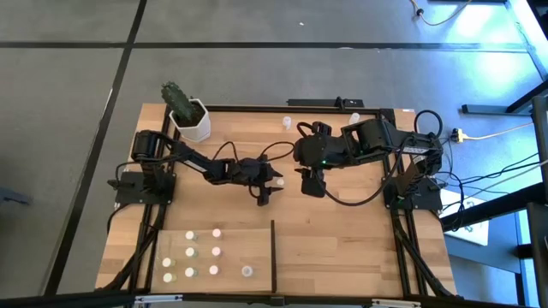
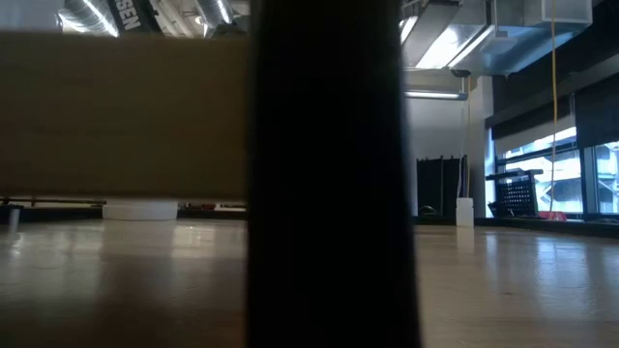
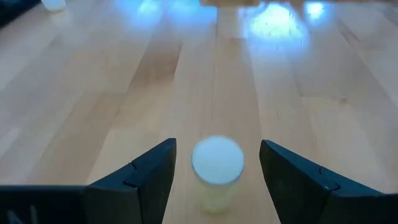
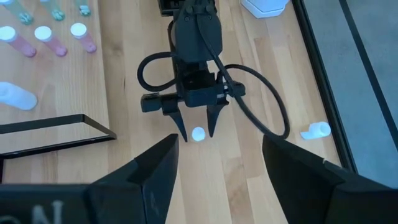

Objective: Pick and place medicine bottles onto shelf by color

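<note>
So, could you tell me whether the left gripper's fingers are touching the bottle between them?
Apart. In the left wrist view, bare wood shows on both sides between the bottle and the left gripper's open fingers.

Wooden table (image 1: 342, 239) carries shelf (image 1: 231, 235), medicine bottles (image 1: 202, 253), cactus pot (image 1: 190, 121).
</note>
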{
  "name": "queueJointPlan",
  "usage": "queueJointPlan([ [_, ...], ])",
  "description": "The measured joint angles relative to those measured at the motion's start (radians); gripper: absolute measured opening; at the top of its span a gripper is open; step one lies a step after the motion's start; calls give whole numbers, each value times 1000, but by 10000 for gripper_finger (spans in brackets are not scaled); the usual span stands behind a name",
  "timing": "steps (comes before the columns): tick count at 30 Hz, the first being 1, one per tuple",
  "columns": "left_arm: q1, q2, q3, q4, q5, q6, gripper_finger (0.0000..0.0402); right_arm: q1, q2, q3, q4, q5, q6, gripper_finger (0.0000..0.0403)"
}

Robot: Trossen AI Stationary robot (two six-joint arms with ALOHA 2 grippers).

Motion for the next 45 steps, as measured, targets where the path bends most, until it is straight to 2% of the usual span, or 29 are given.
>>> queueJointPlan([
  [10, 0, 0, 0, 19, -5, 0, 224, 0, 0, 0, 7, 0, -1, 234],
  [17, 0, 0, 0, -26, -6, 0, 222, 0, 0, 0, 7, -1, 0, 234],
  [28, 0, 0, 0, -30, -6, -2, 169, 0, 0, 0, 7, -1, 0, 234],
  [45, 0, 0, 0, -28, -6, -51, 112, 0, 0, 0, 7, -2, 0, 234],
])
